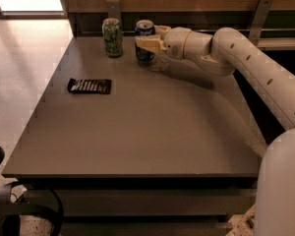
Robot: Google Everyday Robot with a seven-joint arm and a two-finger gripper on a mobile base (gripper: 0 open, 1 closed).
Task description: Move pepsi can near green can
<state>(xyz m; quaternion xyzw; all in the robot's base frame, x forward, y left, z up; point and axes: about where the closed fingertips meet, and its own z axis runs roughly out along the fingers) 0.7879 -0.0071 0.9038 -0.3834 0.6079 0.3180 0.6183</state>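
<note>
The pepsi can (pixel 144 29), dark blue with a silver top, is upright at the far edge of the table, held in my gripper (pixel 148 42), whose fingers close around its middle. Its base is at or just above the table top; I cannot tell which. The green can (pixel 112 37) stands upright a short gap to the left of the pepsi can, not touching it. My white arm reaches in from the right.
A flat black snack packet (pixel 89 85) lies on the left part of the grey table (pixel 147 127). A wooden wall with metal brackets (pixel 259 14) runs behind the table's far edge. A thick part of my arm fills the lower right corner.
</note>
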